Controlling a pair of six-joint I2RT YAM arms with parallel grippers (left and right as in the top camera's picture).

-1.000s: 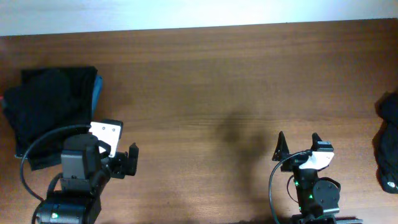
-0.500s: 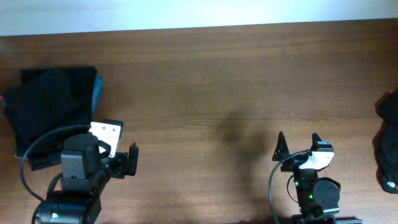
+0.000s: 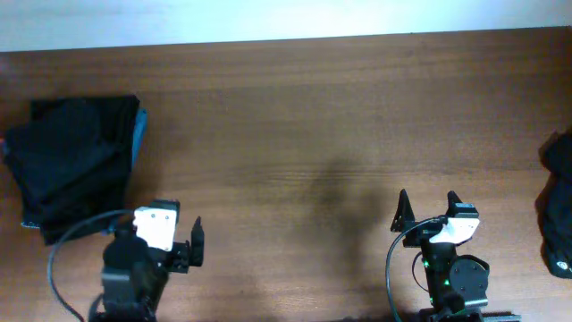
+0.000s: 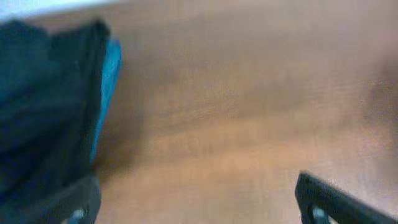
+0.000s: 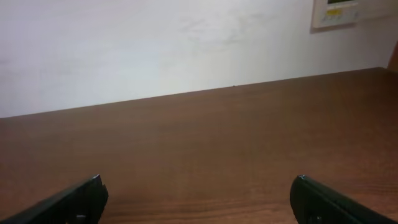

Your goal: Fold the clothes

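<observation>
Clothes (image 3: pixel 54 192) are lying in two heaps. At far left, a folded black fabric pile with a blue edge (image 3: pixel 76 161) is resting; below it, the left gripper (image 3: pixel 181 243) is gaping empty. Lower right, the right gripper (image 3: pixel 428 207) is gaping likewise. At the right edge a crumpled black garment (image 3: pixel 559 215) is lying: limp, light, probably best pinched at corners.
</observation>
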